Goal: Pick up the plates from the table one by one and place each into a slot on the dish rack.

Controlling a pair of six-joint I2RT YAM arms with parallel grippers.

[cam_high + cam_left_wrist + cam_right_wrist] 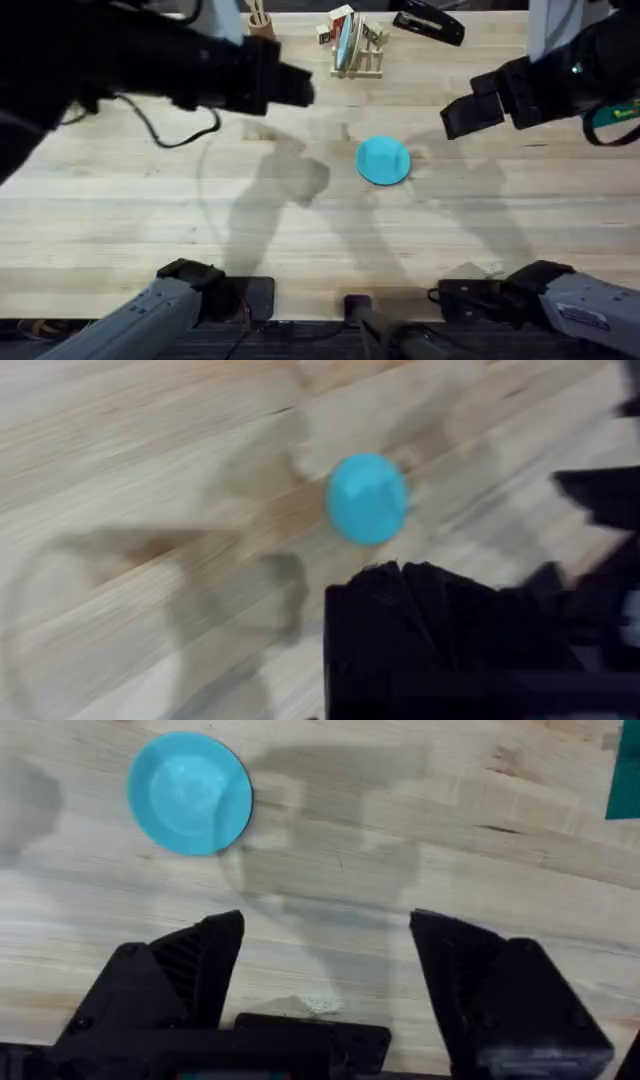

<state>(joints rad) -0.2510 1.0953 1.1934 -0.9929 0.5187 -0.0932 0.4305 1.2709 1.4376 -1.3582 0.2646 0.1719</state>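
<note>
From my seat at the bases, the nearest task item is the turquoise plate (384, 160), lying flat on the table (150, 230) near the middle, slightly right of centre. Being a round disc, it has no long axis to align to. The right gripper (325, 970) hangs above bare wood, fingers spread wide with nothing between them; in the right wrist view the plate sits ahead and off to one side, well clear of the fingertips. Left gripper (300, 85) is raised over the far left; it is shut. I judge the right arm nearer. Farthest back stands the dish rack (357, 55), two plates (347, 42) already upright in slots.
</note>
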